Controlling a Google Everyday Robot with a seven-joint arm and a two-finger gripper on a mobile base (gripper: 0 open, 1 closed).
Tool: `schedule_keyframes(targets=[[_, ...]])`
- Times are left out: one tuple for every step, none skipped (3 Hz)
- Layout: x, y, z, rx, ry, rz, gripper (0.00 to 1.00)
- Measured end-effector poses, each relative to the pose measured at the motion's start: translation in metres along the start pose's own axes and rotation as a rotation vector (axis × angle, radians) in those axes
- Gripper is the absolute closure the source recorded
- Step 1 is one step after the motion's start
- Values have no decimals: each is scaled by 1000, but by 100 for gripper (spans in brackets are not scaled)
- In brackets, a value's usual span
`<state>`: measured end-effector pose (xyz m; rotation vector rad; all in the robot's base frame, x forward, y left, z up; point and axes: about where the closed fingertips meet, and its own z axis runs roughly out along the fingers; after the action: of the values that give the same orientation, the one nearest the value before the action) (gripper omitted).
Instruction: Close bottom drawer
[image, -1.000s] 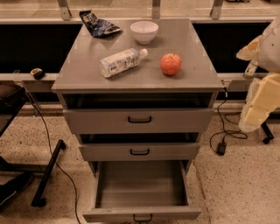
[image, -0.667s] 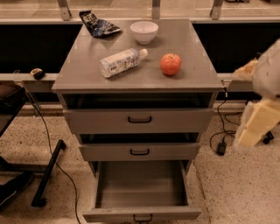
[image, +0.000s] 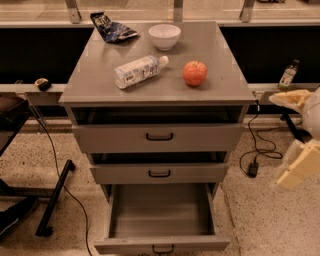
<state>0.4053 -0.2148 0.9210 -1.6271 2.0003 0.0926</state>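
Bottom drawer (image: 160, 220) is pulled far out of the grey desk (image: 210, 92), lowest of three. Its grey inner floor is in plain view, and its front panel sits at the lower frame edge with the small black handle (image: 163, 248) partly cut off. Middle drawer (image: 159, 173) and top drawer (image: 160, 137) sit above it, each with a black handle. Both look slightly proud of the carcass, with a dark gap over each, though that's hard to confirm from this angle.

End effector (image: 299, 167) is the cream-coloured part at the far right edge, over the speckled floor. It is well apart from the desk, roughly level with the top drawer and touching nothing. It's open; nothing visibly in it.

On the desk top: white bowl (image: 165, 36) at the back, dark snack bag (image: 112, 27) to its left, plastic bottle (image: 139, 71) lying on its side, red apple (image: 195, 73) just right of it. A black cable (image: 252, 150) trails on the floor between desk and end effector. A small bottle (image: 288, 75) stands on the ledge behind, to the right.
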Motion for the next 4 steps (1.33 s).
schedule_keyframes(targets=[[43, -2, 44, -34, 34, 75, 0], [101, 22, 112, -96, -65, 159, 0], [134, 35, 145, -107, -178, 132, 0], [141, 39, 154, -113, -198, 63, 0]])
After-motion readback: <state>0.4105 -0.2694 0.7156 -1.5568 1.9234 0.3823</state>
